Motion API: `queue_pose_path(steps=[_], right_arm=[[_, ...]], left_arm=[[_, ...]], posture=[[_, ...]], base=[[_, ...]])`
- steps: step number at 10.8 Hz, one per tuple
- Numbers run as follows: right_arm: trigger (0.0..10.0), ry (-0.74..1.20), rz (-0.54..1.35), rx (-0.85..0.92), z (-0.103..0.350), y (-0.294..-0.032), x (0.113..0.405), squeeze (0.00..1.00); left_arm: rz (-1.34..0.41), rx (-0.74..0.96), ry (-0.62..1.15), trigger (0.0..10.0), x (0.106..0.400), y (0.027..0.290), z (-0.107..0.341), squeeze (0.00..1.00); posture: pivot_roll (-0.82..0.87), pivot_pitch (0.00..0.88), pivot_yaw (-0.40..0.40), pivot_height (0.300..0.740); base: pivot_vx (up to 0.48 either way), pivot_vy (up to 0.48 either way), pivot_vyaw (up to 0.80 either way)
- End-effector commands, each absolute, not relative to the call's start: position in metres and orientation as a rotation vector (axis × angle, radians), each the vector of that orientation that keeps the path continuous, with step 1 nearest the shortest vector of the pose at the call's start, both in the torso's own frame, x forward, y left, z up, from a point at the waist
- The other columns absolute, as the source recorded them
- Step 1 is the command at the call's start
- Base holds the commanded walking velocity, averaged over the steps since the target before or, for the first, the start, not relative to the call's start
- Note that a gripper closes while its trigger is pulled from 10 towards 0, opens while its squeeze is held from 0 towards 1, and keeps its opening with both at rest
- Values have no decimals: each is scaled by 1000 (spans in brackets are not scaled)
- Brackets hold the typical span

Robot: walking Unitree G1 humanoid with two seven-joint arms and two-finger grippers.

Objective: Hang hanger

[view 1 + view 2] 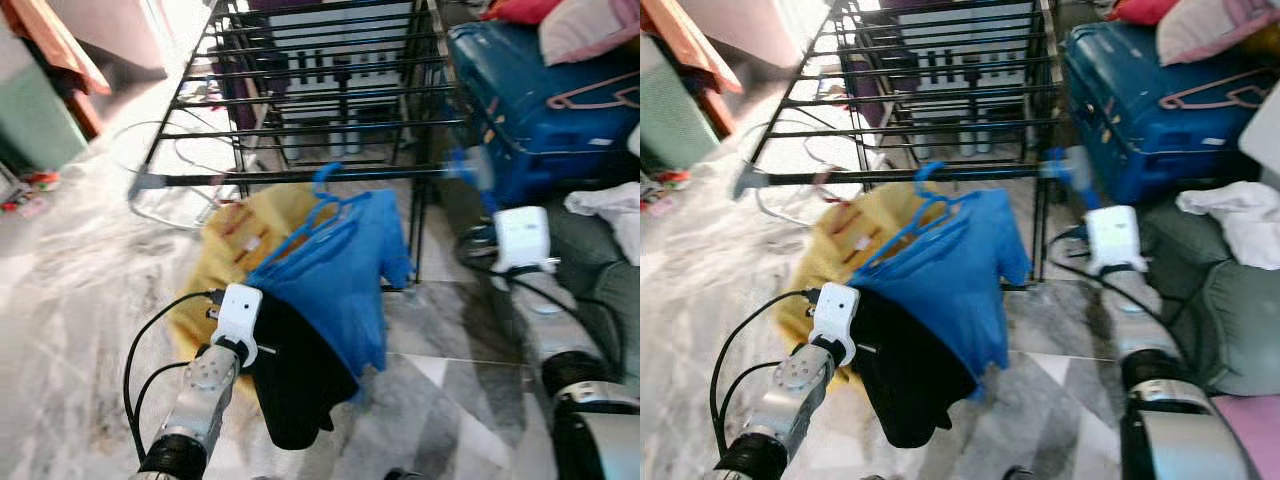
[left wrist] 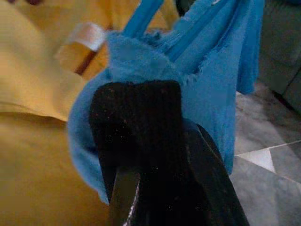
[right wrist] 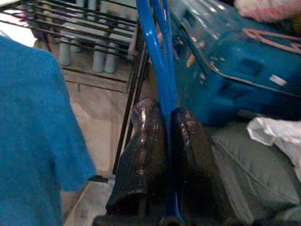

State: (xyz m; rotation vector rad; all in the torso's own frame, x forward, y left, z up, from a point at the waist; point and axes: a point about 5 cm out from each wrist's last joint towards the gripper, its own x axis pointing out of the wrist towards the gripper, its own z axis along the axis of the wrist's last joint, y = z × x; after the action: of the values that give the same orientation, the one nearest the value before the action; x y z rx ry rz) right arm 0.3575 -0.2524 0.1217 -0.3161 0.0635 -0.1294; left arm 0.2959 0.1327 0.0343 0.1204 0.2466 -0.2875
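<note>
Marble floor (image 1: 80, 300), black drying rack (image 1: 300, 90) at 12 o'clock. Blue hanger (image 1: 325, 205) carries blue shirt (image 1: 340, 280). Left tool (image 2: 141, 141) pinches shirt; right tool (image 3: 164, 155) clamps a blue hanger (image 3: 157, 61).

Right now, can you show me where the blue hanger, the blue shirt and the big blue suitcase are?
blue hanger (image 1: 322, 186): left eye view, on its hook by the rack's front rail.
blue shirt (image 1: 340, 285): left eye view, middle of the hanging cloth.
blue suitcase (image 1: 1140, 120): right eye view, on its front face.
</note>
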Motion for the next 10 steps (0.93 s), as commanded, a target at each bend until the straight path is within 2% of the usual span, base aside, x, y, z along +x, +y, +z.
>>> queue_pose_path(steps=[1,3,6,7,10], right_arm=[[10000,0,-249,-269,142,-275,359,0],[10000,3,-315,-284,149,-298,354,0],[10000,-1,-355,-302,158,-312,351,0],[10000,1,-330,-301,153,-306,352,0],[10000,-26,-151,-214,130,-262,351,0]], left_arm=[[-291,142,228,10000,299,136,40,0],[-320,148,238,10000,298,131,38,0],[-328,151,242,10000,300,128,39,0],[-327,148,242,10000,301,127,39,0],[-321,132,237,10000,299,123,37,0]], posture=[[-208,57,139,740],[-219,69,151,740],[-232,79,143,740],[-235,80,137,740],[-238,78,117,740]], base=[[0,0,0],[0,0,0],[0,0,0],[0,0,0],[0,0,0]])
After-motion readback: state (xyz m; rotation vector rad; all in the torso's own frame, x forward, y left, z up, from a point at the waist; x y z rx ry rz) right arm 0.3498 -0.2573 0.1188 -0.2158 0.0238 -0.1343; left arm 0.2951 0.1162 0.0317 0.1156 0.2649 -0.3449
